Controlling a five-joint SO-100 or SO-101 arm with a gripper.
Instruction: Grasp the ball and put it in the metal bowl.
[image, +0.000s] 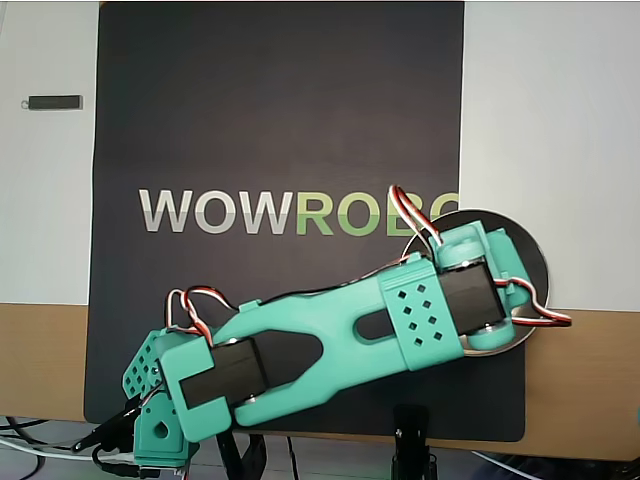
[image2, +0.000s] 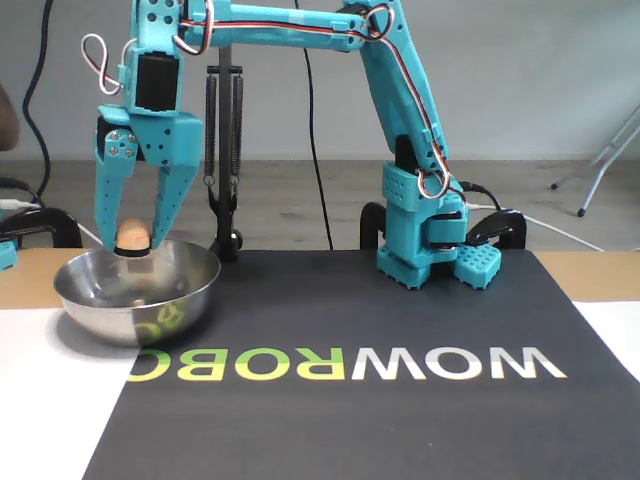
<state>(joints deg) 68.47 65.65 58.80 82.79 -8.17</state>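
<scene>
Ball (image2: 131, 235) in tool (image2: 130, 241) above bowl (image2: 190, 285); mat (image2: 400, 400) reads WOWROBO.

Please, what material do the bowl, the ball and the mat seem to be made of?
The metal bowl: shiny polished metal, mirroring the mat's lettering. The ball: matte peach-orange, maybe foam or plastic; unclear. The mat: dark, matte, probably rubber or fabric.

Teal arm (image2: 300, 20), silver bowl (image2: 135, 310), dark mat (image2: 380, 330)
The ball (image2: 132, 234) is peach-orange; the black mat carries white-and-green lettering (image: 297, 212); red and white wires (image2: 420, 120) run along the arm.
</scene>
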